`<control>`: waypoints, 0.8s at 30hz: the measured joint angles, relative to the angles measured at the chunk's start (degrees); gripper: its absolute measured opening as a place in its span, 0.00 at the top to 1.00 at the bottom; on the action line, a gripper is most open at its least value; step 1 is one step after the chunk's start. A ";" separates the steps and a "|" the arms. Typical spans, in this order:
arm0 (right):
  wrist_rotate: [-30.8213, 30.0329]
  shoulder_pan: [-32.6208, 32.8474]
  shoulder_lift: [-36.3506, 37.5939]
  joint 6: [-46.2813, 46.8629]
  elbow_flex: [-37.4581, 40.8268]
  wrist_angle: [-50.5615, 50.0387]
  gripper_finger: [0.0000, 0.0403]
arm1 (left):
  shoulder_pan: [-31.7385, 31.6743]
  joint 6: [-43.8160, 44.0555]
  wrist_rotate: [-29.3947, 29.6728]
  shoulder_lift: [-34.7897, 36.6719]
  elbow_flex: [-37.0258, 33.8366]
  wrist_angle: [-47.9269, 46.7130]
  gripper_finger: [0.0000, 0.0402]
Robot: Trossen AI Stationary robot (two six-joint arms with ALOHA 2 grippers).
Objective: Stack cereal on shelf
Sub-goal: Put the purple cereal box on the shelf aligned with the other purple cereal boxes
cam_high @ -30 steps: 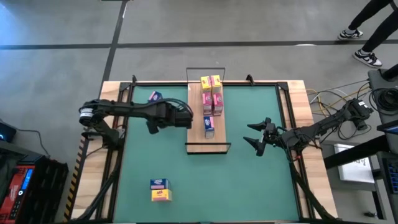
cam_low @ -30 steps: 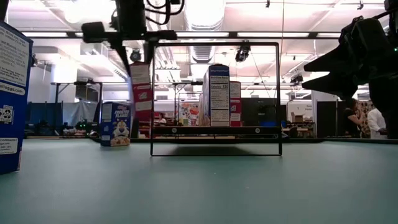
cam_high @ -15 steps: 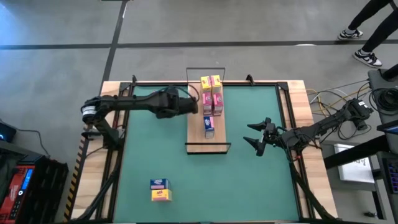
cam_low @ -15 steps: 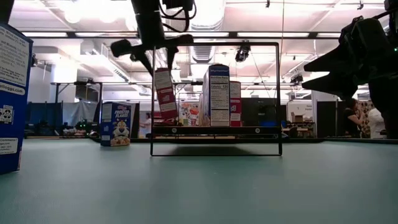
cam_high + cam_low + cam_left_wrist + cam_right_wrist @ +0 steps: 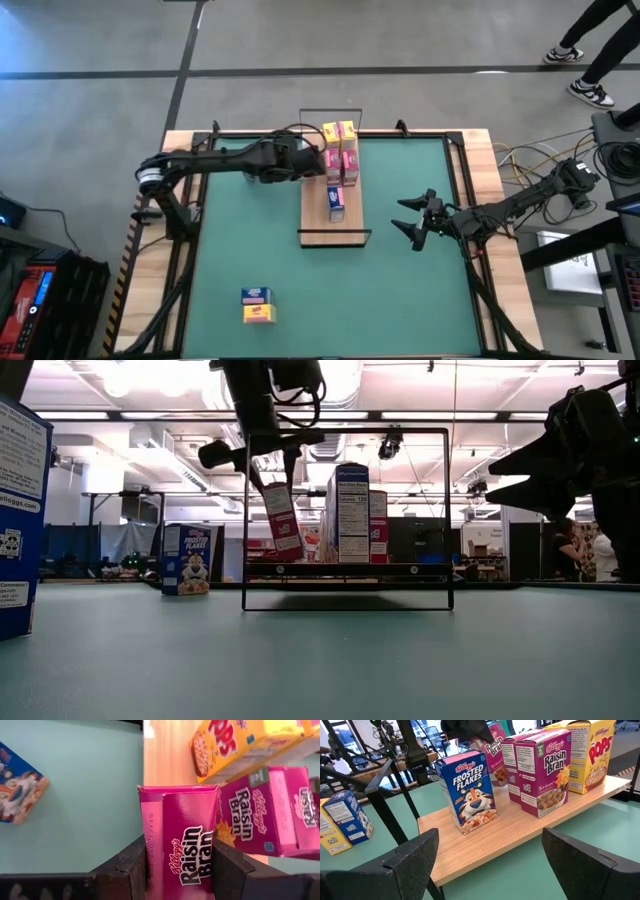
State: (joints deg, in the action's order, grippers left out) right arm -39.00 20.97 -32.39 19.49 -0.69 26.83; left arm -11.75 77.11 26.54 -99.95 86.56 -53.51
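Note:
My left gripper [image 5: 312, 165] is shut on a pink Raisin Bran cereal box [image 5: 180, 840] and hovers over the left edge of the shelf [image 5: 318, 215], a wooden plank with wire end frames. On the plank stand yellow Pops boxes [image 5: 590, 755], pink Raisin Bran boxes [image 5: 547, 775] and a blue Frosted Flakes box [image 5: 470, 790], each on its bottom end. My right gripper [image 5: 415, 222] waits open, to the right of the shelf's near end, with nothing between its fingers. My left gripper pinches the pink box between its two fingers, one on each broad face, at the box's upper end. The fingers [image 5: 275, 465] come from above, slanting down toward the shelf. The box [image 5: 283, 520] hangs tilted below them, its lower end just above the plank.
A blue Frosted Flakes box [image 5: 186, 560] stands on the green table left of the shelf. A blue and a yellow box [image 5: 257, 305] sit near the front left edge. The shelf's near wire frame [image 5: 345, 430] rises above the plank. A person stands at the far right [image 5: 590, 50].
My left gripper has carried the pink box toward the table's far edge and right, up to the shelf's left side. The wrist has rolled, and the box, upright before, now hangs tilted and a little lower.

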 joint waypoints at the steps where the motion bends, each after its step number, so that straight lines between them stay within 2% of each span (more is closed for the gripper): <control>1: 0.00 -0.02 0.01 0.00 0.00 0.00 0.15 | -0.02 -0.14 -0.41 -0.14 0.00 0.32 0.63; 24: 0.00 0.00 0.01 0.00 0.00 0.01 0.15 | -0.53 0.03 -4.39 -1.54 0.04 2.55 0.63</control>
State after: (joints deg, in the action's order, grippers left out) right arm -39.00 20.97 -32.39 19.49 -0.69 26.84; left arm -12.28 77.14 22.15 -101.49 86.61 -50.97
